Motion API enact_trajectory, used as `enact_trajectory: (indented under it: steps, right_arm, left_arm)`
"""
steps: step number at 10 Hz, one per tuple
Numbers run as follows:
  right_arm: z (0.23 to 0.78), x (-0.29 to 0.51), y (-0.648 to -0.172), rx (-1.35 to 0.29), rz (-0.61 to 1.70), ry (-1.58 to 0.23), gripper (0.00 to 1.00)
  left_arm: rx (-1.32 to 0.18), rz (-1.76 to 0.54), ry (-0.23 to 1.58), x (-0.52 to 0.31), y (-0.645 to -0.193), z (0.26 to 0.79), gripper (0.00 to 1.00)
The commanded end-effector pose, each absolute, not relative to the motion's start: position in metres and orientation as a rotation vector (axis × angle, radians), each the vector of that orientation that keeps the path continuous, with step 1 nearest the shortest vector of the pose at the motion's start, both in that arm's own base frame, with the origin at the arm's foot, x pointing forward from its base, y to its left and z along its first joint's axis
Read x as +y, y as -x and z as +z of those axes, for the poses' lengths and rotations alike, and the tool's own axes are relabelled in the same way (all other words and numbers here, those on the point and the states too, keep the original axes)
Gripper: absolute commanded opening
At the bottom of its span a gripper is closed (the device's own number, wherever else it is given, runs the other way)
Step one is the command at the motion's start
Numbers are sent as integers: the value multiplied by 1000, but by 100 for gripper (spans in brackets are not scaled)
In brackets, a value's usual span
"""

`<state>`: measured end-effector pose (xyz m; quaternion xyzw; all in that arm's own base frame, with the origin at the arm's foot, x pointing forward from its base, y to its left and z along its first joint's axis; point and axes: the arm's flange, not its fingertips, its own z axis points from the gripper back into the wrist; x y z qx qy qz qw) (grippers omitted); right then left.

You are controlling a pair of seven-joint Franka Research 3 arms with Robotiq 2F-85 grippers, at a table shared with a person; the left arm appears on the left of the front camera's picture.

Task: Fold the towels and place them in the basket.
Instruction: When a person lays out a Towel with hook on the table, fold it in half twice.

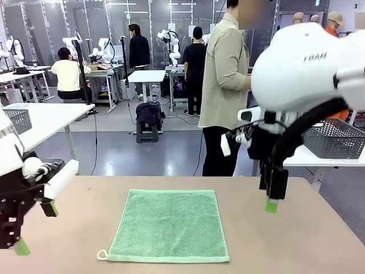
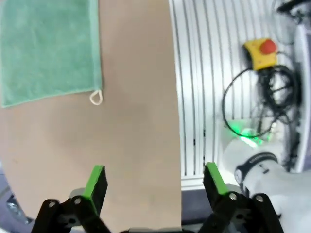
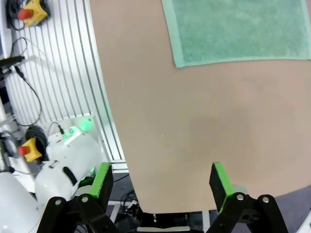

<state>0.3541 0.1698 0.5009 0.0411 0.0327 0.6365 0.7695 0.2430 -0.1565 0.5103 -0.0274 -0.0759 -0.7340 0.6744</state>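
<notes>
1. Your light brown flat tabletop (image 1: 285,240) carries the work; I judge that folding has not begun.
2. The mint green terry-cloth towel (image 1: 169,225) lies spread flat at its middle, between the arms.
3. A dark grey lattice plastic basket (image 1: 333,140) sits on a white side table, well apart.
4. Your left gripper (image 2: 154,182) and right gripper (image 3: 160,182) hover with jaws apart, holding nothing.
5. The small white loop (image 1: 102,254) marks the near-left corner. Next, pinch both near corners and fold them across.

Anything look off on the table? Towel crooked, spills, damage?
Nothing stands out. The mint green terry-cloth towel lies flat and unfolded on the tan table, white corner loop showing; left claw and right claw hang open, clear of it.
</notes>
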Motion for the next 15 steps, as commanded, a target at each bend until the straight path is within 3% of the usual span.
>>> enact_trajectory:
  steps: [1, 6, 15]
  right_arm:
    - [473, 177, -345, 58, 1420, -19, 100]
    - [444, 203, -305, 53, 1484, -3, 100]
    - [440, 225, -290, 21, 1511, 3, 100]
  left_arm:
    - [-190, -1627, -3, -157, -227, 470, 100]
    - [-192, -1583, -70, -165, -237, 443, 100]
    - [-254, -1592, -187, -181, -258, 400, 100]
